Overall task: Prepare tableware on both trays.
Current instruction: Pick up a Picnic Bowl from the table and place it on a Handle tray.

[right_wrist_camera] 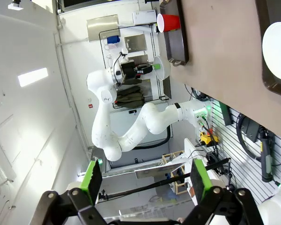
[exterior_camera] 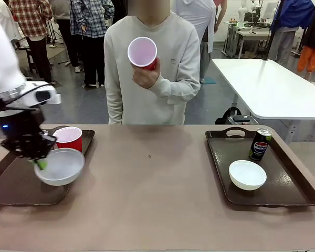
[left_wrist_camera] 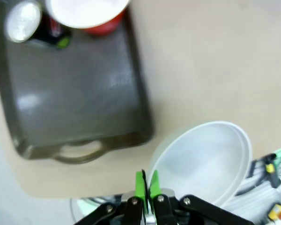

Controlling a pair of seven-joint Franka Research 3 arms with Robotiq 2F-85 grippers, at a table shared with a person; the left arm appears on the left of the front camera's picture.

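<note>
A small round white bowl [exterior_camera: 60, 166] hangs tilted over the near right corner of the left dark brown rectangular plastic serving tray [exterior_camera: 10, 189], its rim pinched between the green pads of the left claw [left_wrist_camera: 147, 186], while a red plastic party cup with a white inside [exterior_camera: 69, 138] stands at the tray's far edge beside a slim black soda can [left_wrist_camera: 33, 26]. On the right dark brown tray [exterior_camera: 294, 184] a second white bowl [exterior_camera: 247, 174] sits near a second black can [exterior_camera: 260, 144], the tray resting on the beige tabletop [exterior_camera: 152, 194]. The person's hand [exterior_camera: 145, 73] holds another red cup [exterior_camera: 143, 53] at chest height, and the right claw [right_wrist_camera: 144, 180] is spread wide, empty.
</note>
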